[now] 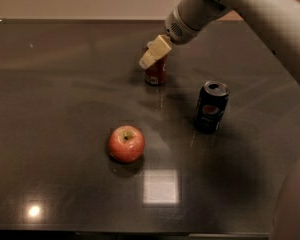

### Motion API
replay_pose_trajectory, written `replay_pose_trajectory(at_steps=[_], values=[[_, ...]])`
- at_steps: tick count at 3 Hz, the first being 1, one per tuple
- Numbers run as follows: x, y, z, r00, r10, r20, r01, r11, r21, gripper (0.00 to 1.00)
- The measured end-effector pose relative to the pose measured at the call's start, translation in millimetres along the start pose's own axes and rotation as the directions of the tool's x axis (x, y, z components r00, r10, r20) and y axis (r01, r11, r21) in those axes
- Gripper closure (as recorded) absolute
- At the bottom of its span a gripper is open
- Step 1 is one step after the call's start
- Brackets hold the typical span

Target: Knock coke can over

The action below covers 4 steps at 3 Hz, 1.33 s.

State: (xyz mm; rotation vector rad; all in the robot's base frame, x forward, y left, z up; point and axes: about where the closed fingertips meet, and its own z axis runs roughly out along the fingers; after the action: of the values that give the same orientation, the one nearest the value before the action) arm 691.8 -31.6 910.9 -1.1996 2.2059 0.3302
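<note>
The coke can [156, 75] is set upright on the table [55, 84], just above the frame's middle. The gripper [151, 56] is held at its top, reached in by the arm [250, 9] from the upper right. The Pepsi can [211, 106] is stood to its lower right, well apart, and the apple [126, 144] is placed below centre.

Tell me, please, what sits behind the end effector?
The coke can, upright on the table. The end effector covers its top, so any contact is hidden.

One cam, high, angled down at table [65, 109], gripper [152, 54] upper ctr
</note>
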Motion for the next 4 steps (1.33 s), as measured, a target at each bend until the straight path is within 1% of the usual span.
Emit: replay_pose_trajectory(at_steps=[2,3,4], values=[[5.0,4.4,6.9,1.0,0.002,0.001,-0.002,0.9999,-0.014,0.64],[-0.8,8.8,-6.9,0.999,-0.05,-0.008,0.049,0.9987,-0.013,0.87],[-9.8,10.5,-29.8,0.986,-0.146,-0.08,0.146,0.9893,-0.003,1.0]])
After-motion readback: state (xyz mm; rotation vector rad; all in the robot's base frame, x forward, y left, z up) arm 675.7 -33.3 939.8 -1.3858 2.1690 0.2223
